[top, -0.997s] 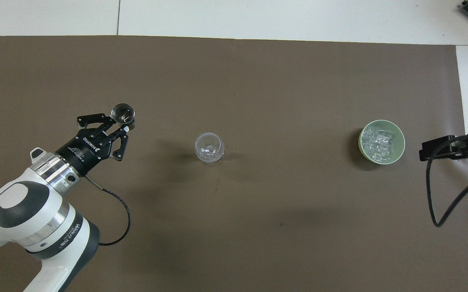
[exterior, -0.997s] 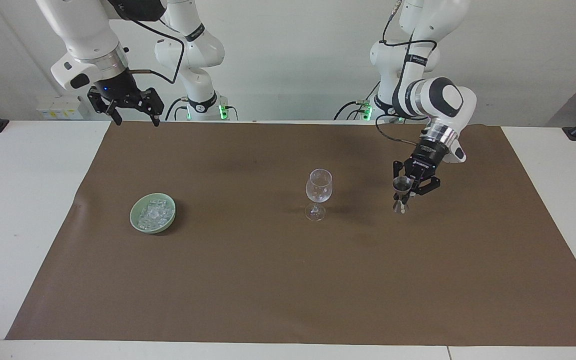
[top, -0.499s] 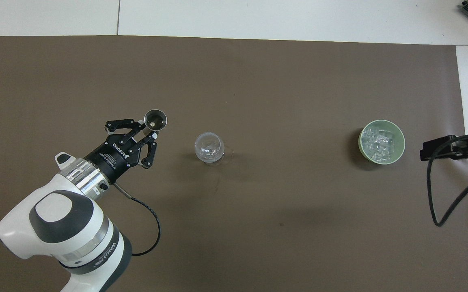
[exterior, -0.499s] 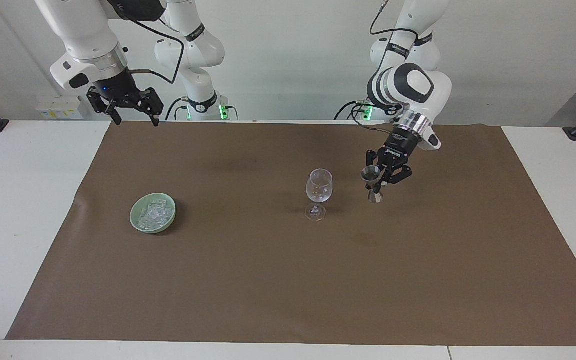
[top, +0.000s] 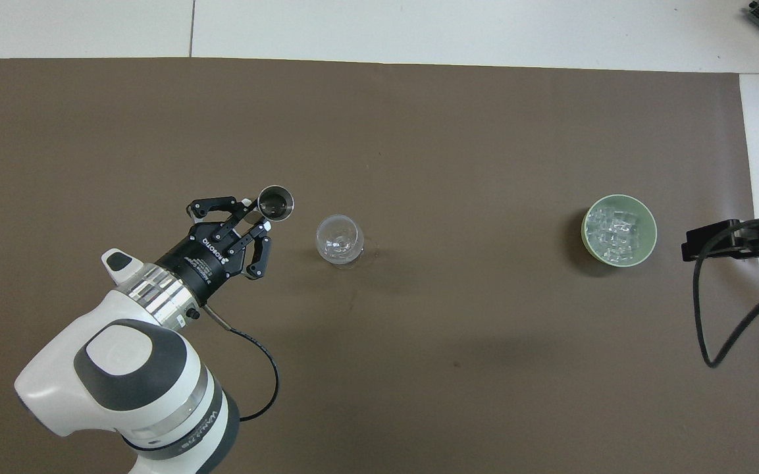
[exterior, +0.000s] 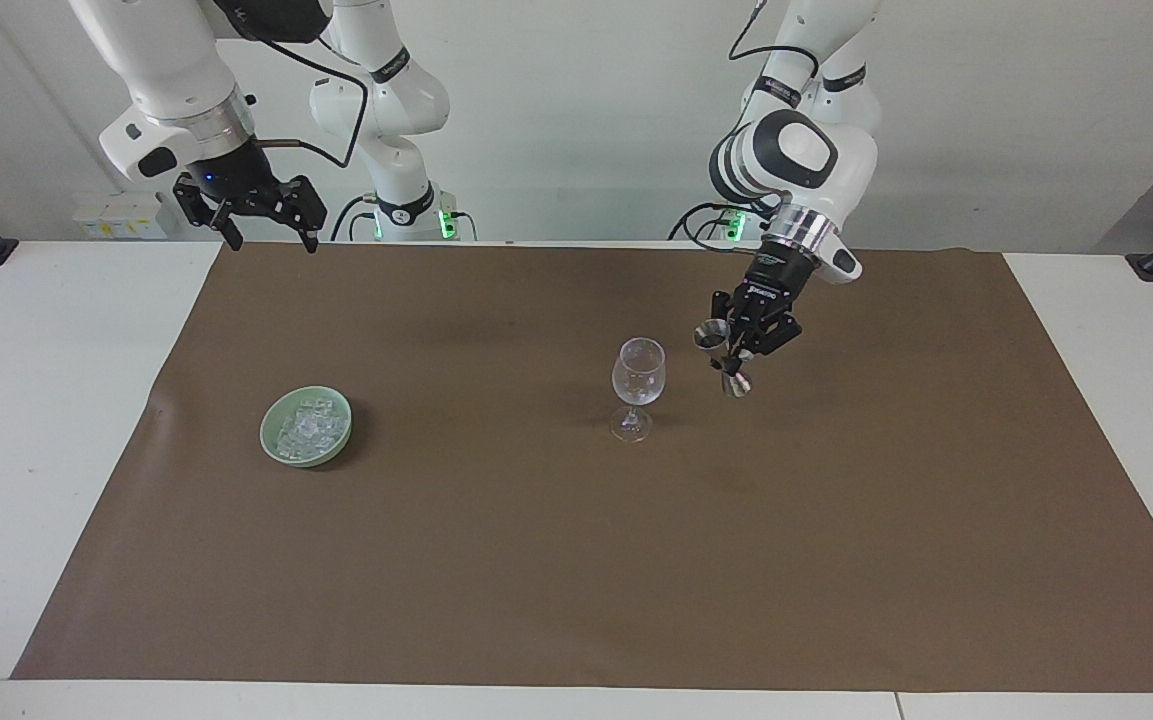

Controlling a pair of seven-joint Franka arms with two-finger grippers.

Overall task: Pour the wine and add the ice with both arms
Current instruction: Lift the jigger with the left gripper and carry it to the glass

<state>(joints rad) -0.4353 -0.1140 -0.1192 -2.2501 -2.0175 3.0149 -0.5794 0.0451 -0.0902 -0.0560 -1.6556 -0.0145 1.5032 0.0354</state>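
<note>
Ice [exterior: 307, 428] lies heaped in a pale green bowl [exterior: 271, 440] toward the right arm's end of the table [exterior: 36, 420]: slick, light cubes, likely best pinched singly across flat faces. Right end effector [exterior: 263, 225] waits spread. Left end effector [exterior: 742, 352], lettering unreadable, grips a jigger [exterior: 721, 357] beside the wine glass [exterior: 637, 388].
</note>
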